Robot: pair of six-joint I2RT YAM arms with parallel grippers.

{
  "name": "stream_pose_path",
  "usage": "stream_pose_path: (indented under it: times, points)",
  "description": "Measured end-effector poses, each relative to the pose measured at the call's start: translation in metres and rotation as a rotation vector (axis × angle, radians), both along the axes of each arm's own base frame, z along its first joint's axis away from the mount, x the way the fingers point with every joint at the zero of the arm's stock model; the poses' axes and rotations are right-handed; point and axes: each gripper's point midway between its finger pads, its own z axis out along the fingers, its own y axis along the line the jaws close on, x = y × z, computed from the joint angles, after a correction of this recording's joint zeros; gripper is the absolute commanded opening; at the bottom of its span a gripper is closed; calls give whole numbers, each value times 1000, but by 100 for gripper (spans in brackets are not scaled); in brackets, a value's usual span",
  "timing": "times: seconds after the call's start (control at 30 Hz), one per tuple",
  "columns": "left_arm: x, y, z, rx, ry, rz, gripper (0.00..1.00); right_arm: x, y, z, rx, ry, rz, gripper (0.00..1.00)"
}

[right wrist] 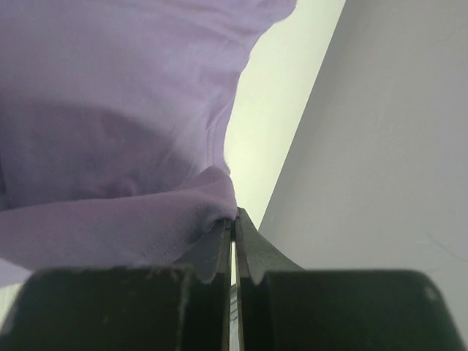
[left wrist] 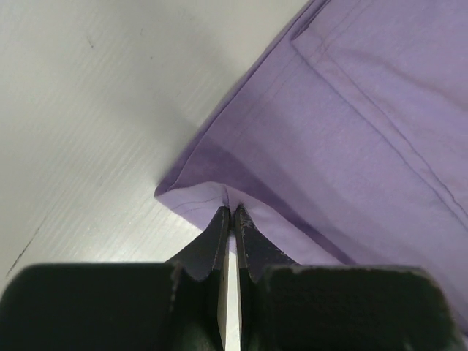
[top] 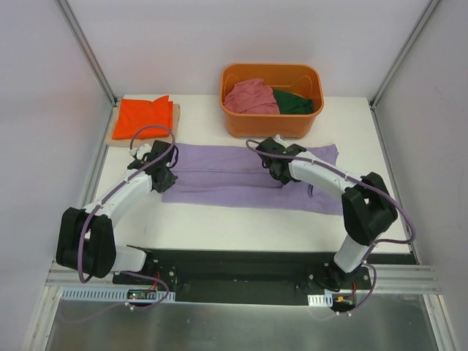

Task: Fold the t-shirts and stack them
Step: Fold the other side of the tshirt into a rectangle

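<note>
The lavender t-shirt (top: 227,175) lies folded lengthwise across the middle of the table. My left gripper (top: 164,178) is shut on its left corner, and the pinched hem shows in the left wrist view (left wrist: 231,210). My right gripper (top: 276,170) is shut on a raised fold of the same shirt (right wrist: 146,219) towards its right end, jaws together (right wrist: 235,217). A folded orange t-shirt (top: 144,115) lies at the back left. A dusty pink t-shirt (top: 250,96) and a dark green t-shirt (top: 295,104) lie in the tub.
The orange plastic tub (top: 272,126) stands at the back centre, just behind the lavender shirt. The orange shirt rests on a tan board (top: 115,133). White walls and metal frame posts enclose the table on the left, right and back.
</note>
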Motion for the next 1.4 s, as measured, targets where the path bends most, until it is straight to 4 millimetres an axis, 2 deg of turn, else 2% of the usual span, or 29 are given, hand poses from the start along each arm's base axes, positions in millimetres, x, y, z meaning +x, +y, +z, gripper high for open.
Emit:
stream_pose_path:
  times: [0.2,0.47,0.5,0.57,0.6,0.63,0.7,0.73,0.8,0.87,0.9,0.97,1.07,1.17,1.23,1.3,1.33,1.4]
  points:
    - [16,2,0,20,12,9,0,33,6,9,-16,-33,8,0]
    - [35,7,-3,52,30,24,1,66,7,0,-45,-16,2,4]
    - [37,8,-4,54,32,29,9,69,8,-1,-47,-15,1,7]
    - [39,11,-6,60,37,40,34,76,8,-5,-50,-14,-4,29]
    - [39,14,-8,67,43,45,57,80,9,-7,-51,-16,-6,45]
    - [39,15,-10,73,49,48,75,83,10,-9,-49,-19,-10,58]
    - [40,20,-12,79,58,61,99,91,11,-13,-55,-21,-14,70]
    - [40,20,-13,82,61,61,99,95,11,-14,-62,-27,-19,78]
    - [41,22,-11,84,59,66,99,98,10,-13,-67,-51,-37,85]
    - [41,22,-7,81,48,66,99,98,8,-10,-61,-78,-59,96]
    - [41,22,-5,79,41,66,99,98,7,-8,-50,-91,-69,98]
    - [41,21,5,68,16,59,99,89,3,-5,-7,-124,-97,100]
    - [42,15,21,36,-31,27,99,63,-7,1,103,-146,-130,98]
    - [42,-1,27,3,-47,-43,99,36,-13,-1,253,-144,-139,83]
    - [42,-18,25,-26,-43,-112,99,22,-15,-11,330,-113,-139,71]
    - [42,-37,21,-56,-36,-186,99,13,-14,-30,397,-51,-142,61]
    - [42,-46,17,-70,-29,-218,99,11,-13,-39,418,-26,-143,57]
    - [43,-59,8,-98,-8,-269,99,7,-12,-57,473,38,-149,56]
